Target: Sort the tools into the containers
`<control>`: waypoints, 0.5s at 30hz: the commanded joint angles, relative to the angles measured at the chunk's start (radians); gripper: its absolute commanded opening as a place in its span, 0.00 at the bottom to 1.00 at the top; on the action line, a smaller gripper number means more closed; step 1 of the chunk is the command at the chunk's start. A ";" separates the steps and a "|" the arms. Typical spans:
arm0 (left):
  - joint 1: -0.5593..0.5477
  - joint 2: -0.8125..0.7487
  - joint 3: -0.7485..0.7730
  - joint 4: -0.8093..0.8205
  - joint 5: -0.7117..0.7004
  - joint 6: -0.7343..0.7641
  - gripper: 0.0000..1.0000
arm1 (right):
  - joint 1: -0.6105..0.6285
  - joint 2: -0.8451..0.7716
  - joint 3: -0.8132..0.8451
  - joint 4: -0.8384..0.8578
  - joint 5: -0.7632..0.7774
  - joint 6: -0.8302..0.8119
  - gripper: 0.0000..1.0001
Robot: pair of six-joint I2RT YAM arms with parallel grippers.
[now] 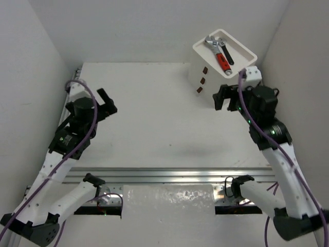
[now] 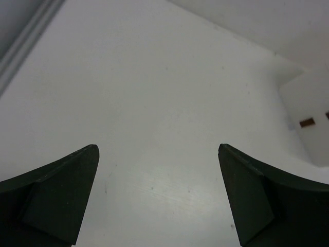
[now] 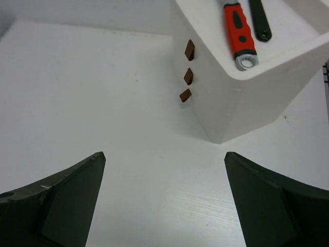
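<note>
Looking down on a white counter with a white drawer unit standing at its far right corner, turned at an angle, three dark red tabs showing on its front. Finding two tools lying side by side in the recessed tray top: a red-handled adjustable wrench and, just right of it, a black-handled adjustable wrench, both fully inside the rim.

Holding the left jaws released, spread wide and gripping nothing, above bare counter on the left side, well apart from the unit. Catching only a slice of the unit at the right edge of the left wrist view.

Holding the right jaws released too, wide and empty, near the unit's front corner, not touching it. Showing, in the right wrist view, the unit's wall, its tabs, the red handle with its ring end near the rim, and the black handle beside it.
</note>
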 commanded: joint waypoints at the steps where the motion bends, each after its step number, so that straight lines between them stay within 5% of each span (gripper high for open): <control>1: 0.009 -0.067 0.061 0.013 -0.236 0.001 1.00 | -0.006 -0.136 -0.142 -0.043 -0.049 0.099 0.99; 4: 0.004 -0.139 0.019 0.010 -0.355 -0.003 1.00 | -0.004 -0.263 -0.204 -0.154 -0.043 0.122 0.99; 10: 0.004 -0.359 -0.215 0.174 -0.259 0.080 1.00 | -0.004 -0.444 -0.365 -0.233 0.026 0.152 0.99; 15: 0.004 -0.407 -0.265 0.203 -0.251 0.089 1.00 | -0.004 -0.516 -0.442 -0.244 0.096 0.163 0.99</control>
